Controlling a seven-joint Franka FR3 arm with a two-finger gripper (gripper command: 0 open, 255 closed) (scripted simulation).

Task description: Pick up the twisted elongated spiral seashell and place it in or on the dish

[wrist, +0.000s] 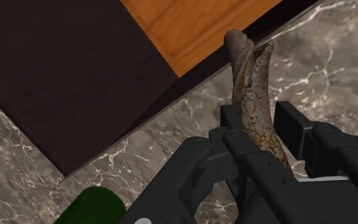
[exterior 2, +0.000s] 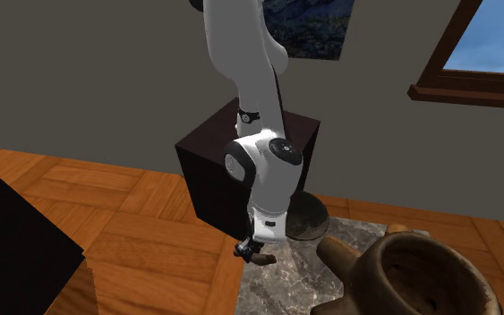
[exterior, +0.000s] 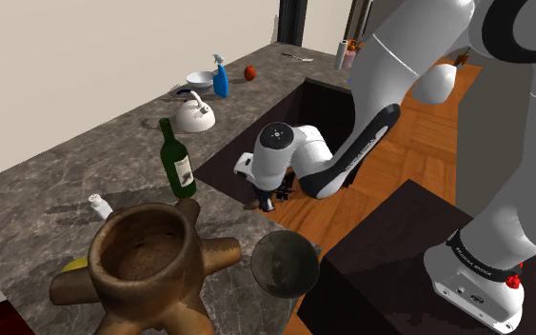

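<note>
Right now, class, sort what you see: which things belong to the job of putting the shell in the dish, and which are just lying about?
Job: claw, spiral shell between its open fingers, dark round dish.
Lying about: green bottle, white kettle, blue spray bottle, brown spiked pot.

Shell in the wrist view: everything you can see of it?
The shell is long, slim and spirally twisted, mottled brown and tan with pale grey streaks. One end points away from the gripper, toward the edge of the marble counter. The black fingers stand open on either side of it. In the second exterior view it shows as a brown stub under the hand at that edge. Whether it touches the counter cannot be told.
</note>
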